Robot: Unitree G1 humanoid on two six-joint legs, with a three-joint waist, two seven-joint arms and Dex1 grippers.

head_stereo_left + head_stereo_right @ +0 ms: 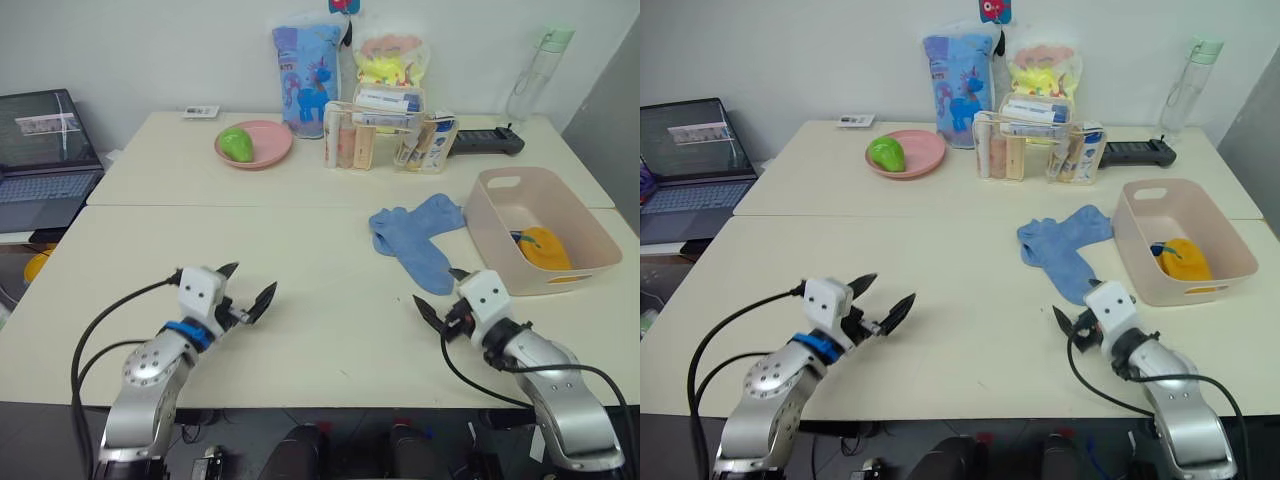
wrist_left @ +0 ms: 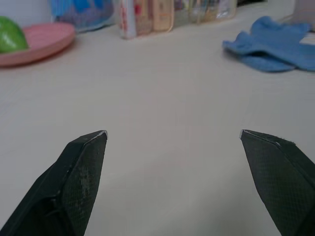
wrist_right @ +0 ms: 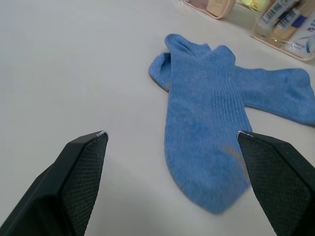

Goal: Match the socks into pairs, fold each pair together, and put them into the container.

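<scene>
Two light blue socks [image 1: 415,235] lie overlapped on the table, just left of the pale pink container [image 1: 487,226]; the right wrist view shows them [image 3: 204,128] spread flat in front of my fingers. Inside the container rests a folded mustard yellow pair [image 1: 545,248] with something dark beside it. My right gripper [image 1: 440,290] is open and empty, low over the table just short of the near sock's toe. My left gripper [image 1: 250,283] is open and empty over bare table at the front left, far from the socks [image 2: 275,42].
At the back stand a round pink plate [image 1: 262,150] with a green fruit, a clear organiser of bottles [image 1: 385,135], two bags, a water bottle [image 1: 535,75] and a black device [image 1: 487,142]. A laptop [image 1: 45,160] sits off the table's left.
</scene>
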